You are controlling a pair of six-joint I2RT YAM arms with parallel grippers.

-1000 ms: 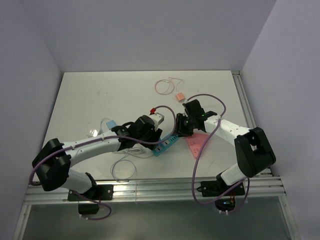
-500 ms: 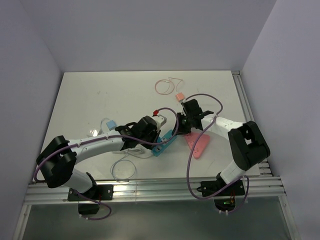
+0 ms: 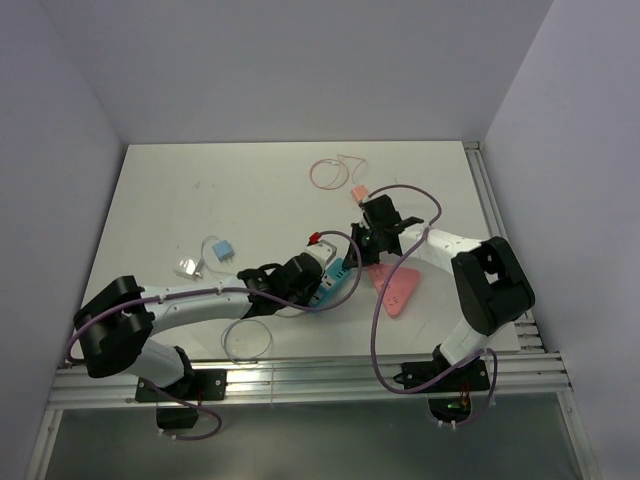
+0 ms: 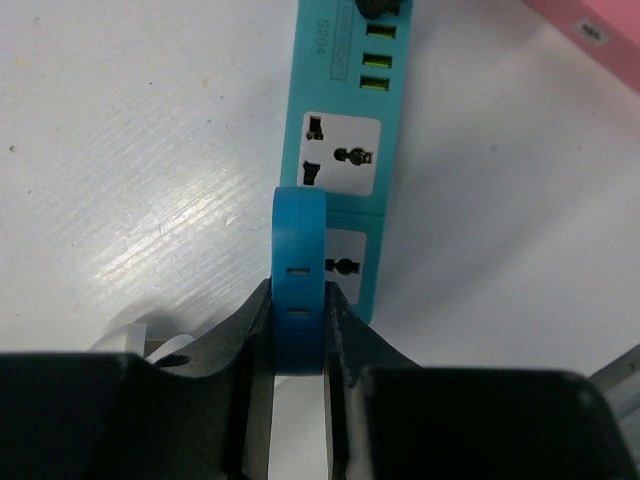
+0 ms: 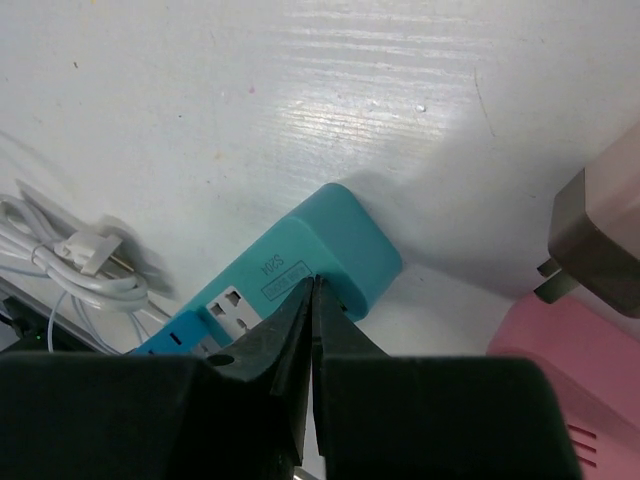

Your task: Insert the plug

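In the left wrist view, my left gripper (image 4: 300, 292) is shut on a blue plug (image 4: 300, 240). It holds the plug upright just over the lower socket of a teal power strip (image 4: 345, 110); whether the pins are in, I cannot tell. My right gripper (image 5: 312, 285) is shut with nothing between its fingers, and its tips rest on the rounded end of the teal power strip (image 5: 345, 245). From above, the left gripper (image 3: 318, 270) and the right gripper (image 3: 362, 256) meet over the strip (image 3: 340, 281) at mid-table.
A pink power strip (image 3: 398, 290) lies just right of the teal one, with a grey-brown plug (image 5: 595, 240) beside it. A white cable (image 3: 245, 340) loops near the front edge. A small blue adapter (image 3: 222, 249) sits to the left, and a thin pink cable (image 3: 335, 172) lies at the back.
Both grippers have closed, the left one on the blue plug. The left arm has come down and forward over the strip. The right gripper has shifted left onto the strip's end.
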